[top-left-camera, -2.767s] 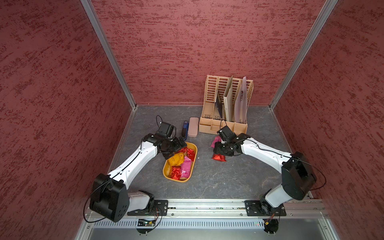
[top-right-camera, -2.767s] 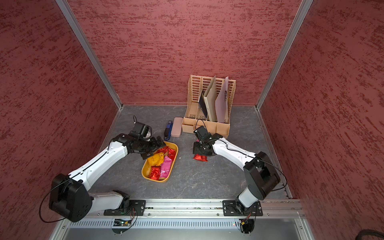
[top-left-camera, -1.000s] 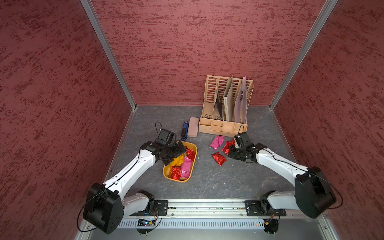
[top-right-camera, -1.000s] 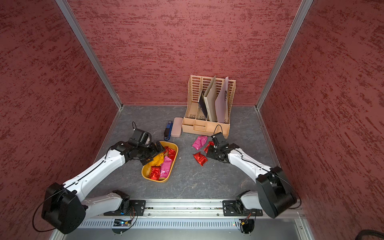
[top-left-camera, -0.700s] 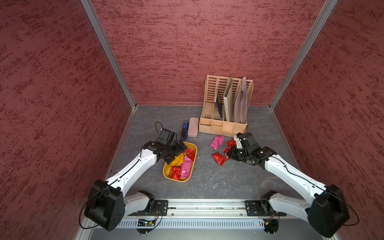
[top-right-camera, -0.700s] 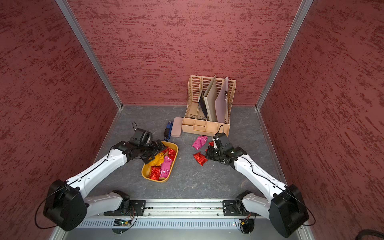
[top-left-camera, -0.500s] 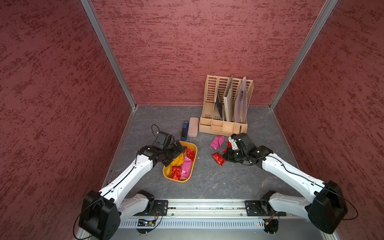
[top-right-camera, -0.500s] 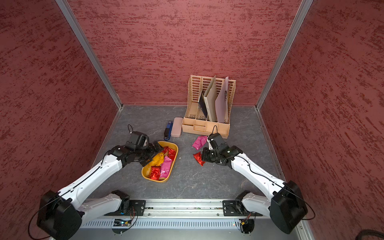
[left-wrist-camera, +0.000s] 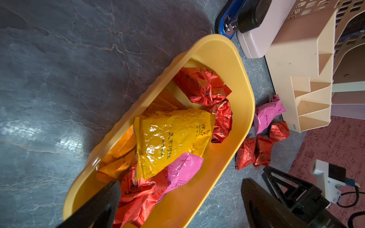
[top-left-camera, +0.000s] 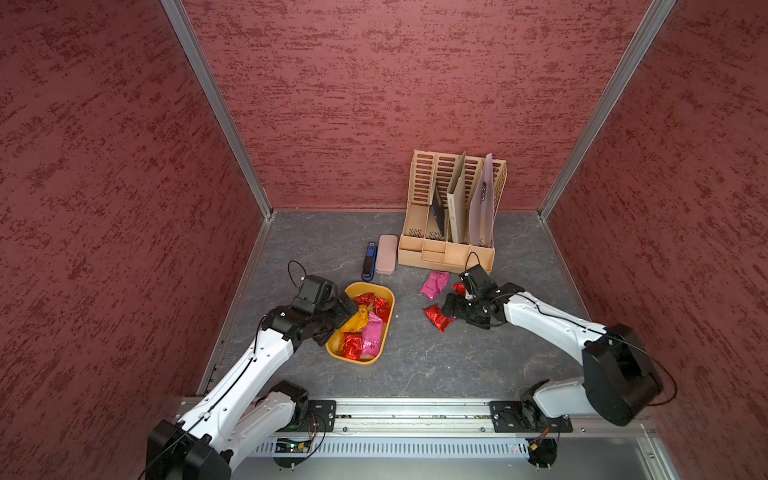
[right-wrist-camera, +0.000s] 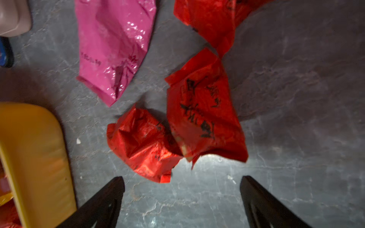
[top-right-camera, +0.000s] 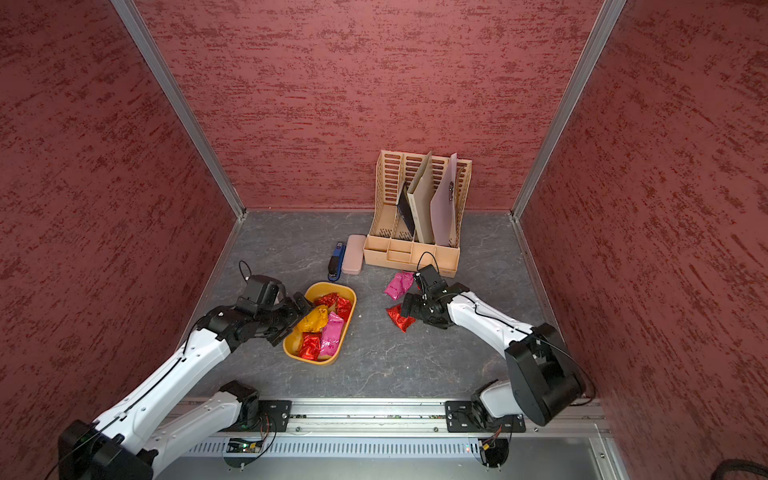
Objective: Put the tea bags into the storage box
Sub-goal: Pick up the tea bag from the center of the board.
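The right gripper (right-wrist-camera: 181, 178), jaws wide, hovers by crinkled red foil tea bags (right-wrist-camera: 203, 118) at three o'clock of the shallow mustard-yellow plastic storage box (top-left-camera: 374, 286); left gripper (left-wrist-camera: 180, 182) likewise wide.

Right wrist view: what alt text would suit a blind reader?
The open right gripper hovers near three crumpled red tea bags and a pink tea bag on the grey table, near the yellow storage box.

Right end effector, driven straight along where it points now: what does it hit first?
Probably the crumpled red tea bag, just ahead of the open right end effector, beside a flatter red tea bag; depth unclear.
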Available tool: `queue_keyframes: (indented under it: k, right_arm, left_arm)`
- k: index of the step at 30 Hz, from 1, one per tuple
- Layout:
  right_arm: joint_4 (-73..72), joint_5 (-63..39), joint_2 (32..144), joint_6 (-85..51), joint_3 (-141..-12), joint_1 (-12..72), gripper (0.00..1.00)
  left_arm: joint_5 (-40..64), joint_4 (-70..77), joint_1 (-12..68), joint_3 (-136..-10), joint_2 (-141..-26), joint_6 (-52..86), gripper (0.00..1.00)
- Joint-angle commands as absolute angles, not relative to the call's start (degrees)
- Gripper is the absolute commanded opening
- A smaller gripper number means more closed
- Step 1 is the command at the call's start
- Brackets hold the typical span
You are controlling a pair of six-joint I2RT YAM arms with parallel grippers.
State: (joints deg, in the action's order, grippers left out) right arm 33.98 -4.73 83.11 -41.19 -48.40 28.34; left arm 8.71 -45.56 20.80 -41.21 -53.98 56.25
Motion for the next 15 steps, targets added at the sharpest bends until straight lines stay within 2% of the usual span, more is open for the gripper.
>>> queue_keyframes:
  k: [1, 9, 12, 15]
  right_arm:
    - [31.5, 0.6, 86.4, -42.2, -51.7, 27.8, 0.97]
    - [28.7, 1.7, 92.7, -40.5, -53.4, 27.1, 0.87]
    - [27.9, 2.2, 93.6, -38.6, -53.3, 26.8, 0.75]
    - [28.2, 2.7, 94.3, -36.7, -53.5, 26.7, 0.59]
  left_arm:
    - [8.4, -46.7, 19.5, -43.1, -54.5, 54.0, 1.00]
    - [10.1, -45.4, 17.2, -43.2, -56.1, 52.6, 1.00]
    - [10.4, -45.1, 16.8, -43.2, -56.3, 52.4, 1.00]
    - [10.5, -45.1, 16.5, -43.3, -56.4, 52.2, 1.00]
